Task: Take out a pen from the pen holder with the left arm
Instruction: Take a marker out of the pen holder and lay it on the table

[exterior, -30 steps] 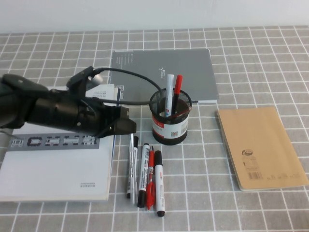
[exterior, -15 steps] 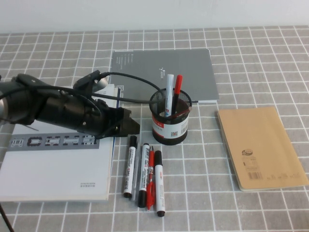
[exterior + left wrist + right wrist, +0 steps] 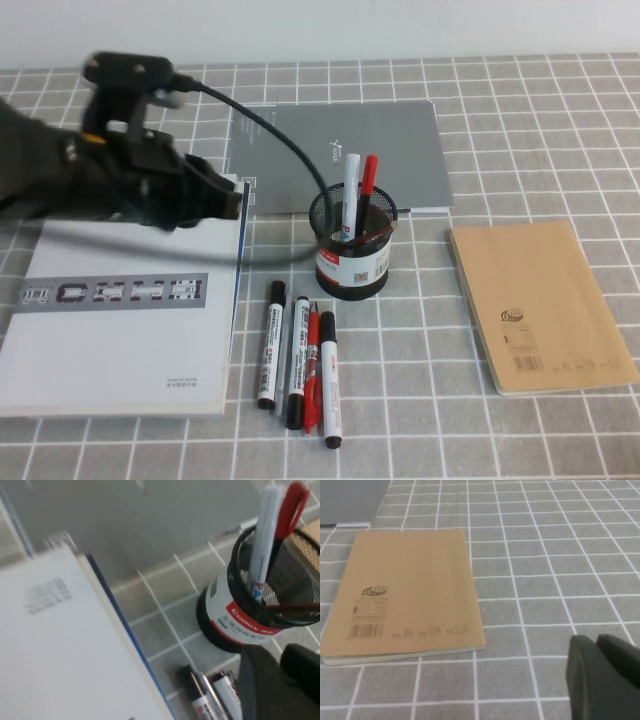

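Note:
A black mesh pen holder (image 3: pixel 352 262) (image 3: pixel 250 615) stands mid-table with a white pen (image 3: pixel 350 185) (image 3: pixel 262 545) and a red-capped pen (image 3: pixel 367 180) (image 3: pixel 292 505) upright in it. Several markers (image 3: pixel 297 360) (image 3: pixel 210 700) lie side by side in front of it, the leftmost a black-capped one (image 3: pixel 270 345). My left gripper (image 3: pixel 235 200) (image 3: pixel 279 652) hovers above the white book, left of the holder, shut and empty. My right gripper (image 3: pixel 594 640) is shut over bare tiles beside the tan notebook; the high view does not show it.
A white book (image 3: pixel 120 320) (image 3: pixel 55 645) lies at the left under my left arm. A grey book (image 3: pixel 335 140) lies behind the holder, and a tan notebook (image 3: pixel 540 300) (image 3: pixel 410 590) at the right. The arm's cable loops toward the holder.
My left gripper laid a thin silver pen down beside the black-capped marker at the left of the row, shut again, then lifted and pulled back left and away from the holder.

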You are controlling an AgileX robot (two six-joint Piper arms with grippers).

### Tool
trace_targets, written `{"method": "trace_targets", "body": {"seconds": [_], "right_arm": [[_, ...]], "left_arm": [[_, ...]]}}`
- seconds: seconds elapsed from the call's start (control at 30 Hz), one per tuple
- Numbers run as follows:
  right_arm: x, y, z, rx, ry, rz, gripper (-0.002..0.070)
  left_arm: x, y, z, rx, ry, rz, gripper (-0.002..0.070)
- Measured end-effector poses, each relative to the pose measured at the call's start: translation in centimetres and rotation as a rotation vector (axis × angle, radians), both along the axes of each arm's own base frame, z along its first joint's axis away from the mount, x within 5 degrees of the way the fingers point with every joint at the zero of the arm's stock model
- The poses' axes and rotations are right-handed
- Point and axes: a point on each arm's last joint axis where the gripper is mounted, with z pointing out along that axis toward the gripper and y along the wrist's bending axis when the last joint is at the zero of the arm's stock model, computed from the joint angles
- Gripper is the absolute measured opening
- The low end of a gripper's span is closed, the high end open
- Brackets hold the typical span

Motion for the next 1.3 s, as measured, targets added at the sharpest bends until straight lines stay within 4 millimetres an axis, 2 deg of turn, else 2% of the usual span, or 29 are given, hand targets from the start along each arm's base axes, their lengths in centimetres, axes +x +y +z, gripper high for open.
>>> {"method": "trace_targets", "body": {"seconds": [0.07, 0.13, 0.3, 0.4, 0.67, 0.8, 1.07, 1.3], "right_arm": [[0.0, 0.0, 0.0, 0.0, 0.0, 0.0, -0.0013], [0.0, 0.0, 0.0, 0.0, 0.0, 0.0, -0.0013], [0.0, 0.0, 0.0, 0.0, 0.0, 0.0, -0.0013], [0.0, 0.0, 0.0, 0.0, 0.0, 0.0, -0.0013], [0.0, 0.0, 0.0, 0.0, 0.0, 0.0, -0.0013], [0.0, 0.0, 0.0, 0.0, 0.0, 0.0, -0.0013], [0.0, 0.0, 0.0, 0.0, 0.0, 0.0, -0.0013], [0.0, 0.0, 0.0, 0.0, 0.0, 0.0, -0.0013]], "left_arm": [[-2.1, 0.5, 1.3, 0.022, -0.09, 0.036, 0.0025], [-4.1, 1.2, 1.7, 0.025, -0.162, 0.08, 0.0009], [-7.9, 3.3, 0.6, 0.0, -0.277, 0.186, 0.0], [-10.2, 4.5, -0.2, -0.052, -0.297, 0.235, -0.0002], [-14.4, 6.0, 0.0, -0.082, -0.237, 0.238, -0.0002], [-15.1, 6.2, -0.3, -0.054, -0.184, 0.223, -0.0002], [-14.9, 6.1, -0.8, -0.032, -0.15, 0.219, -0.0003], [-14.4, 6.2, -1.2, -0.037, -0.25, 0.23, -0.0003]]}}
